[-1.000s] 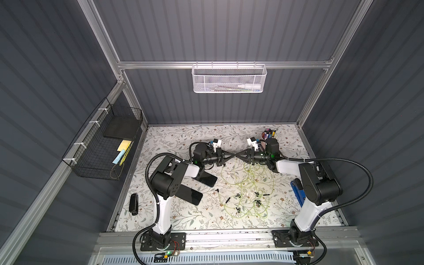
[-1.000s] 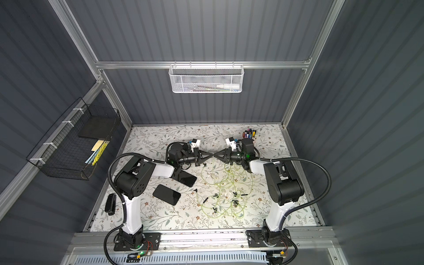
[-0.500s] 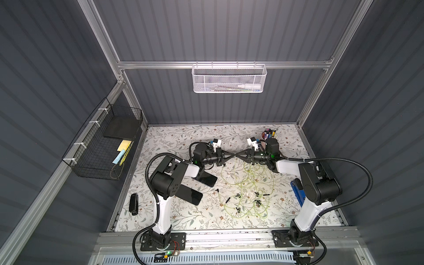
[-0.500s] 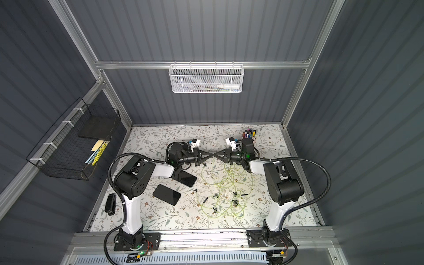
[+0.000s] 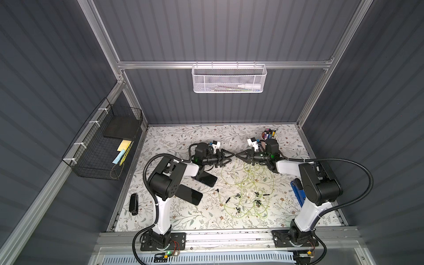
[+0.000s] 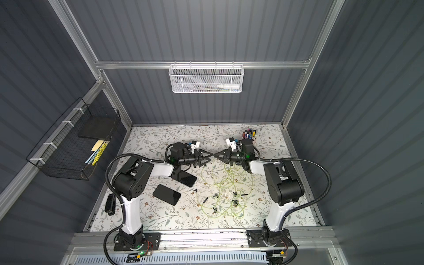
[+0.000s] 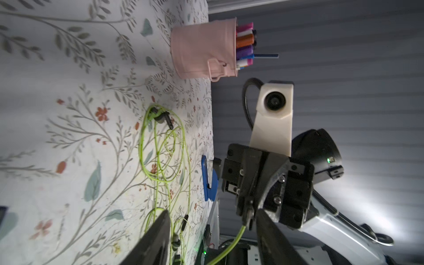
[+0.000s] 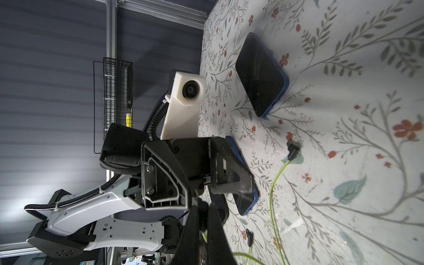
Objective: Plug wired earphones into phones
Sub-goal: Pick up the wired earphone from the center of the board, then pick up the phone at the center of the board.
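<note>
Black, chunky oblong device [image 5: 133,203], alone at the far left edge of the floral mat [image 5: 183,220]. First phone [image 5: 190,194]: flat, screen up, close to the left arm's upright link. Second phone [image 5: 207,180]: just behind the first, partly under the left forearm. Left gripper [image 5: 231,157]: raised over mid-mat, fingers spread, nothing between them that I can see. Right gripper [image 5: 238,155]: facing it tip to tip and very close. In the left wrist view I see its fingers [image 7: 244,206] pressed together, pinching one strand of the wired earphones [image 5: 247,195]. Their yellow-green tangle lies on the mat below both grippers, apart from the phones. Pink bucket of markers [image 5: 269,135]: back right. Blue object [image 5: 296,190]: beside the right arm.
</note>
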`<state>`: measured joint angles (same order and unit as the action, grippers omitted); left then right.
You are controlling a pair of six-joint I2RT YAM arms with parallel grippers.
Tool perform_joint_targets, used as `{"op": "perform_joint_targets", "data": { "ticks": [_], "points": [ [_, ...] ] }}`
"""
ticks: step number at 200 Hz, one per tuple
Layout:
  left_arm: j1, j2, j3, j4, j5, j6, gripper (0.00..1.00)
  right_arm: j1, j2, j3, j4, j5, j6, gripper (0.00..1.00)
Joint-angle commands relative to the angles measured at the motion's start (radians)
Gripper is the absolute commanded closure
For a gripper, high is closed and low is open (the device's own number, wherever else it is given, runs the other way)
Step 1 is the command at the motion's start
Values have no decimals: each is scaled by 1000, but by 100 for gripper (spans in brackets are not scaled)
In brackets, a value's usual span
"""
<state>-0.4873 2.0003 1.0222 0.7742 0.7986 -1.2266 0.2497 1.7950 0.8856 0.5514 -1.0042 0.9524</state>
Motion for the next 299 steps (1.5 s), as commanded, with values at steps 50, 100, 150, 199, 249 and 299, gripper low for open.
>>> {"op": "perform_joint_targets", "data": {
  "ticks": [50, 100, 150, 199, 249, 299],
  "points": [
    [95, -97, 357, -1128, -622, 287, 20, 12, -110, -7, -311, 278, -242, 100],
    [101, 226, 916, -1611, -862, 341, 17, 31, -143, -15, -458, 387, -348, 99],
    [101, 440, 1140, -1838, -841, 202, 16, 34, -166, -50, -469, 409, -377, 98],
    [99, 496, 1193, -1836, -830, 147, 13, 36, -171, -58, -481, 409, -403, 98],
    [72, 675, 1474, -2008, -865, 188, 10, 35, -156, -81, -450, 399, -396, 98],
    [50, 715, 1417, -2053, -866, 191, 9, 36, -126, -108, -381, 367, -368, 98]
  ]
}}
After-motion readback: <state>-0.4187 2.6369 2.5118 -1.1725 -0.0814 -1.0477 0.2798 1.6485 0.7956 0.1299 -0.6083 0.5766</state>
